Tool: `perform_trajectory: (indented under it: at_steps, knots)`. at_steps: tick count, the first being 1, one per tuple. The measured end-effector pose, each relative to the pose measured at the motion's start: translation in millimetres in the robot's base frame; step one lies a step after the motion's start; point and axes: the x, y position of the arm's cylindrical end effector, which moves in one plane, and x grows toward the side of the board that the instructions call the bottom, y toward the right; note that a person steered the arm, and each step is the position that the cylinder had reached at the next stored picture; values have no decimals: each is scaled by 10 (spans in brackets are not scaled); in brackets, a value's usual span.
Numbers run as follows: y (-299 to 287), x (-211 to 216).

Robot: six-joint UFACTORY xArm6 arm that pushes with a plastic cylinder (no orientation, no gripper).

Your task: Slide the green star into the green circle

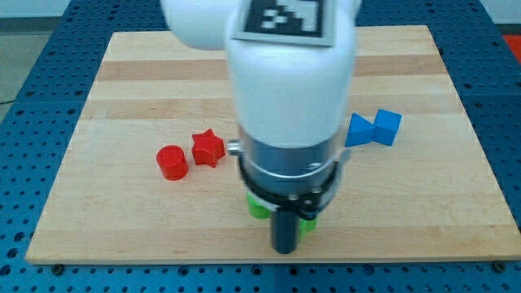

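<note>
Two green blocks sit near the board's bottom edge, mostly hidden behind the arm. One green piece (258,208) shows at the left of the rod and another green piece (308,223) at its right. I cannot tell which is the star and which the circle. My tip (284,250) is at the lower end of the dark rod, just below and between the two green pieces, close to the board's bottom edge.
A red cylinder (172,162) and a red star (207,148) lie side by side at the view's left. Two blue blocks, one (358,130) and a cube (387,127), lie at the right. The wooden board (122,81) rests on a blue perforated table.
</note>
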Motion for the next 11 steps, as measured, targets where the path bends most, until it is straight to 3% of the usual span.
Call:
perform_trajectory:
  at_steps: [2, 3, 4, 7, 11]
  knots:
    - [428, -207]
    - [1001, -116]
    - [1151, -433]
    - [358, -437]
    - [201, -487]
